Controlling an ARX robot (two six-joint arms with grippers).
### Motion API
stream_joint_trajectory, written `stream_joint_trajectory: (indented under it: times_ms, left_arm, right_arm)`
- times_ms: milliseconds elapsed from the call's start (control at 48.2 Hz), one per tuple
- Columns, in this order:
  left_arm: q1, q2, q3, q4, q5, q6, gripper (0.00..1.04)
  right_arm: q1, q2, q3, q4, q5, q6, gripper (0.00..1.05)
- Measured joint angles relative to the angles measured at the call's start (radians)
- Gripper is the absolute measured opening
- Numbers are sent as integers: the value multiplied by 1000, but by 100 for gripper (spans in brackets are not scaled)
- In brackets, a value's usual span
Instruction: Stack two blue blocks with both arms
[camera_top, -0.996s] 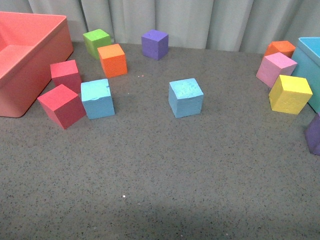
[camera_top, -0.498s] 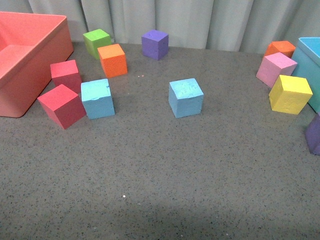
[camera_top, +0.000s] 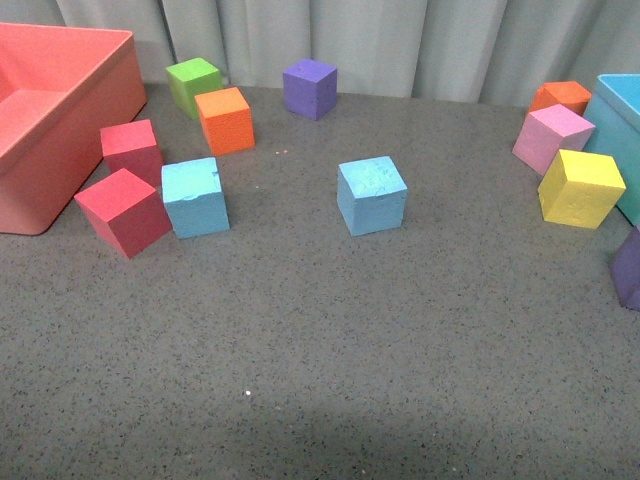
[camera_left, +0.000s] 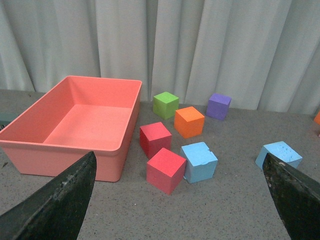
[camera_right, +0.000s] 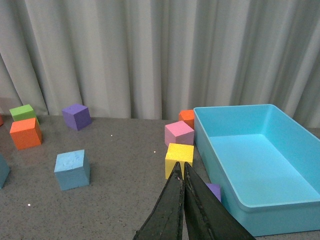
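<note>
Two sky-blue blocks sit apart on the grey table. One (camera_top: 195, 197) is at the left, touching a red cube (camera_top: 124, 211). The other (camera_top: 372, 195) stands alone near the middle. Neither arm shows in the front view. In the left wrist view my left gripper (camera_left: 179, 156) is open and empty, its fingers (camera_left: 60, 200) spread wide, well short of both blue blocks (camera_left: 199, 161) (camera_left: 280, 153). In the right wrist view my right gripper (camera_right: 180, 166) is shut and empty, pointing toward a yellow cube (camera_right: 179, 157). The middle blue block (camera_right: 72, 169) lies off to its side.
A large red bin (camera_top: 50, 120) stands at the far left and a light blue bin (camera_top: 620, 130) at the far right. A second red cube (camera_top: 131, 148), orange (camera_top: 225, 120), green (camera_top: 193, 83), purple (camera_top: 309, 88), pink (camera_top: 551, 137) and yellow (camera_top: 580, 188) cubes lie around.
</note>
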Motion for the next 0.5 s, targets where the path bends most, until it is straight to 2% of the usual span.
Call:
stream_joint_trajectory:
  times_ms: [41, 145, 207, 249, 311, 436, 477, 498]
  left_arm:
    - [0, 0, 0, 0, 0, 0, 98]
    - [0, 0, 0, 0, 0, 0, 98]
    - [-15, 74, 41, -110, -76, -5, 98]
    - [-29, 186, 61, -105, -115, -16, 98]
    - [-65, 383, 91, 15, -151, -23, 98]
    - [-145, 827, 244, 270, -157, -55, 98]
    - [-164, 978, 315, 323, -168, -61, 98]
    - [-172, 1038, 346, 340, -174, -64, 98]
  right_arm:
    - [0, 0, 0, 0, 0, 0, 5]
    - [0, -1, 0, 0, 0, 0, 28]
    - [0, -1, 0, 0, 0, 0, 43]
    - [0, -1, 0, 0, 0, 0, 51]
    - [0, -2, 0, 0, 0, 0, 66]
    - [0, -2, 0, 0, 0, 0, 92]
    - [0, -2, 0, 0, 0, 1, 97]
    - [0, -2, 0, 0, 0, 0, 96]
